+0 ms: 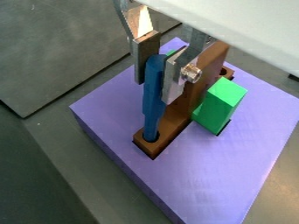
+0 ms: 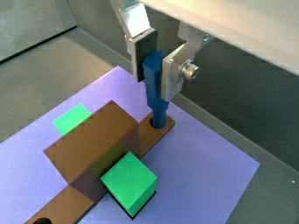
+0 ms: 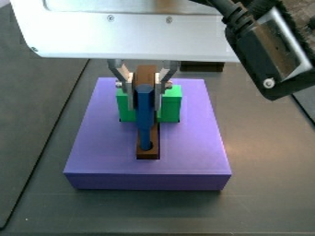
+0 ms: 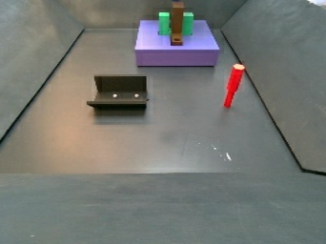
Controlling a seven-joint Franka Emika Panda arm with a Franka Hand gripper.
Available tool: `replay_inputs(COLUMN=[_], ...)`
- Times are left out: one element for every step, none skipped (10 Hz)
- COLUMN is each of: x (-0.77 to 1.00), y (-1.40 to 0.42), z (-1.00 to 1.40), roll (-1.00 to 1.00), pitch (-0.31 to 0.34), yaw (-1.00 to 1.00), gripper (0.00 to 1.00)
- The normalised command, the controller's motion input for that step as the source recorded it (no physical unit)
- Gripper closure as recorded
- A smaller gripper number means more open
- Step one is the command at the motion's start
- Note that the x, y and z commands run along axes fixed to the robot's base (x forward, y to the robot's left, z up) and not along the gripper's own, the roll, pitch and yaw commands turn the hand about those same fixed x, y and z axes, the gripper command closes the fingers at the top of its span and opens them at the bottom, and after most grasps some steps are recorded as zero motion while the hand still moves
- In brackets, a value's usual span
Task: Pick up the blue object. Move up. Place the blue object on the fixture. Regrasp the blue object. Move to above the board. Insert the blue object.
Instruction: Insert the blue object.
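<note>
1. The work floor (image 4: 152, 133) was a dark grey, matte sheet with raised grey walls sloping up around it; a few pale specks of glare lay on it near the front in a side view.
2. The board (image 4: 159, 52), a lavender-purple slab, sat at the far end of that floor, and in both wrist views it filled most of the frame (image 1: 222, 184).
3. On the board lay the brown bar (image 2: 87, 144), with a green block (image 2: 128, 179) against one flank and more green (image 2: 73, 118) on the other; a round hole showed at the bar's cut-off end in a wrist view.
4. The gripper (image 1: 160, 63) hung over the board, its silver fingers (image 1: 146, 52) closed narrowly on the upper part of the blue object (image 1: 152, 101).
5. The blue object stood upright with its lower end down in the socket at the bar's end (image 2: 158, 109), and a side view showed it as a blue strip over the bar (image 3: 146, 115).
6. The fixture (image 4: 118, 92) stood well apart from the board on the open floor, empty as far as could be seen.
7. A red peg (image 4: 234, 86) stood upright on the floor well in front of the board's near corner.
8. In a side view the gripper body was a broad pale slab (image 3: 123, 28) that hid the finger tops, and a dark camera housing (image 3: 271, 46) blocked the upper corner.
9. In the distant side view the gripper itself could not be made out; how deep the peg sat was hidden by the bar.
</note>
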Motion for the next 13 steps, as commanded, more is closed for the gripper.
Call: replay_inputs(x=[0.04, 0.08, 0.25, 0.30, 0.18, 0.16, 0.17, 0.14, 0.03, 0.00, 0.00, 0.09, 0.18], y=[-0.13, -0.20, -0.26, -0.27, -0.21, -0.13, -0.06, 0.00, 0.00, 0.00, 0.00, 0.00, 0.08], z=[-0.18, -0.15, -0.18, -0.21, -0.19, -0.14, -0.14, -0.27, -0.43, -0.44, -0.47, -0.59, -0.55], roll=[0.26, 0.35, 0.39, 0.38, 0.41, 0.46, 0.46, 0.34, 0.10, 0.00, -0.11, -0.21, -0.26], pitch=[0.000, 0.000, 0.000, 0.000, 0.000, -0.011, 0.000, 0.000, 0.000, 0.000, 0.000, 0.037, 0.104], yaw=[0.00, 0.00, 0.00, 0.00, 0.00, 0.00, 0.00, 0.00, 0.00, 0.00, 0.00, 0.00, 0.00], gripper=[1.00, 1.00, 1.00, 1.00, 1.00, 1.00, 1.00, 1.00, 1.00, 1.00, 1.00, 1.00, 1.00])
